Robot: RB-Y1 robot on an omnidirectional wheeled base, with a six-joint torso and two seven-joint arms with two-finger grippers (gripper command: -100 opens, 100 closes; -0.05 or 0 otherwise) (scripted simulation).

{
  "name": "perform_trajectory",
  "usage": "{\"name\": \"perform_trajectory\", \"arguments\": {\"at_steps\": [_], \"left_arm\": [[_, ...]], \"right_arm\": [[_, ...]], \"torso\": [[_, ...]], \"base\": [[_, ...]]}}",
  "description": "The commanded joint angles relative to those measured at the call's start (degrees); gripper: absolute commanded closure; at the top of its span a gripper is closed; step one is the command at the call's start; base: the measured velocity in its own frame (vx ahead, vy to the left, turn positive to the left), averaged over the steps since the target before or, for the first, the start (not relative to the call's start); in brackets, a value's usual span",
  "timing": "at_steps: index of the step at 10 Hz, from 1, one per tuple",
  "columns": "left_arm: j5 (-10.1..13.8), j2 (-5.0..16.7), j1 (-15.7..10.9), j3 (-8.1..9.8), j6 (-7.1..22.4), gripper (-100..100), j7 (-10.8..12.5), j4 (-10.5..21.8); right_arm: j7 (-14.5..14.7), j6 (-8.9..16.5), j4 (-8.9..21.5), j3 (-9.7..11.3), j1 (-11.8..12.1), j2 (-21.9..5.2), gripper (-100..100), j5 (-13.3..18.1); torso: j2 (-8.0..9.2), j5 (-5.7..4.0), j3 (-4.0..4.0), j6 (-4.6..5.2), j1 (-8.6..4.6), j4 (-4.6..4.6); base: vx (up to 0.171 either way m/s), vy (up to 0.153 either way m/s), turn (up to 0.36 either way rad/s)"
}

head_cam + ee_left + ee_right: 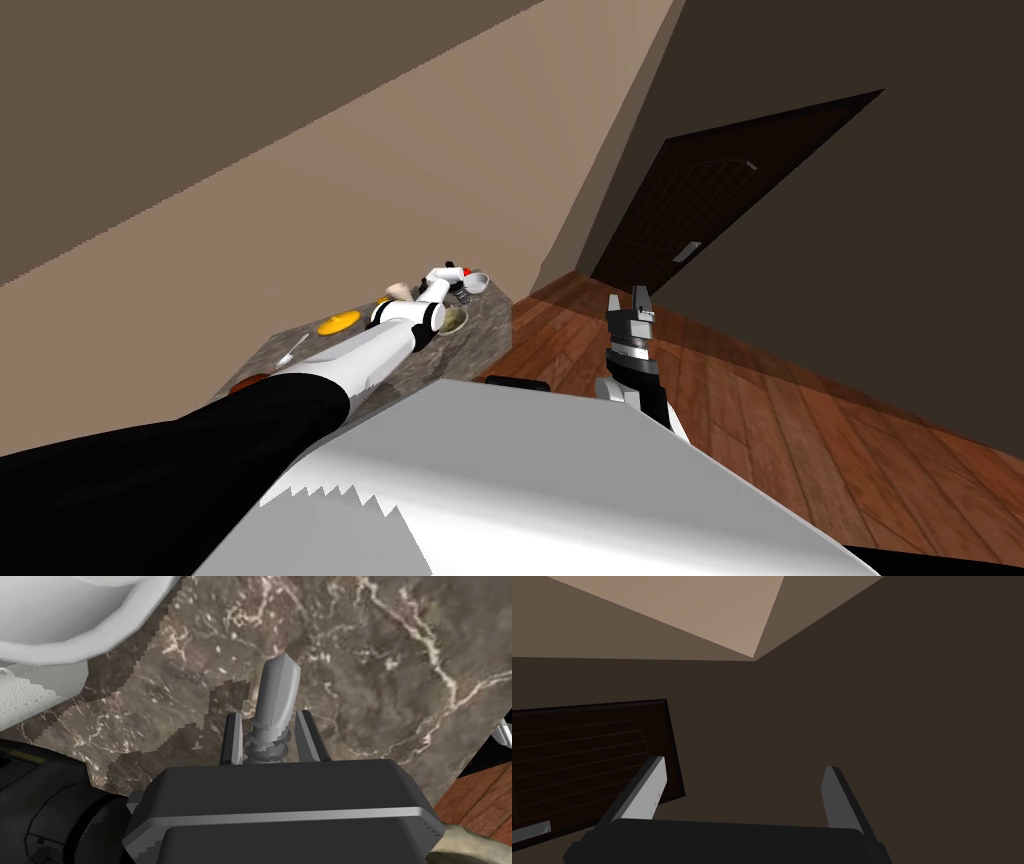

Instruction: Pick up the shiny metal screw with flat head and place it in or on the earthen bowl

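The left arm reaches across the middle of the head view, over a brown marbled table (380, 651) that stands against the tan wall. The left hand (267, 715) is clamped on the screw (276, 688). Its two fingers (232, 738) press the threaded part from both sides, and the plain grey shank sticks out past their tips and ends in a chisel-like point. The screw's head is hidden down between the fingers. A dark shadow lies on the marble beside the screw, and whether the tip touches the table cannot be told.

A white bowl (65, 616) sits close to the hand, with a white patterned thing (30, 693) just beside it. In the head view the earthen bowl (455, 320), olive-tan, stands on the table just beside the left wrist, near the table's edge. The held screw is a little beyond it, towards the white bowl.

Further left on the table lie a yellow disc (338, 322) and a pale spoon (293, 348).

The right hand (627, 298) is raised right of centre in the head view, over the wooden floor (800, 420) and below the dark door (700, 200). Its fingers stand apart, with nothing between them.
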Motion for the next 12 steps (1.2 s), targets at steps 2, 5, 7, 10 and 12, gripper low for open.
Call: {"name": "perform_trajectory", "arguments": {"at_steps": [2, 5, 7, 10, 12], "left_arm": [[0.6, 1.8, -0.9, -1.26, -0.1, 100, 1.1, -2.4], [0.5, 2.9, -1.7, -2.27, 0.6, 100, 2.3, -3.8], [-0.4, 4.2, -3.1, -3.43, 2.6, 100, 4.2, -5.7], [-2.4, 6.4, -5.0, -4.36, 7.0, 100, 8.2, -7.8], [-2.8, 6.8, -5.3, -4.4, 7.8, 100, 8.9, -8.0]], "right_arm": [[0.0, 0.0, 0.0, 0.0, 0.0, 0.0, 0, 0.0], [0.0, 0.0, 0.0, 0.0, 0.0, 0.0, 0, 0.0], [0.0, 0.0, 0.0, 0.0, 0.0, 0.0, 0, 0.0], [0.0, 0.0, 0.0, 0.0, 0.0, 0.0, 0, 0.0], [0.0, 0.0, 0.0, 0.0, 0.0, 0.0, 0, 0.0]], "torso": [[0.07, -0.01, 0.03, -0.02, 0.0, 0.0], [0.21, 0.0, 0.13, -0.06, 0.15, 0.05], [0.27, 0.02, 0.14, -0.11, 0.2, 0.04], [0.64, 0.12, 0.29, -0.23, 0.13, -0.04], [0.46, 0.17, 0.19, -0.28, 0.27, -0.08]], "base": [[-0.06, -0.11, 0.041], [-0.059, -0.068, 0.027], [-0.092, -0.07, 0.033], [-0.135, -0.091, 0.045], [-0.057, -0.042, 0.027]]}}
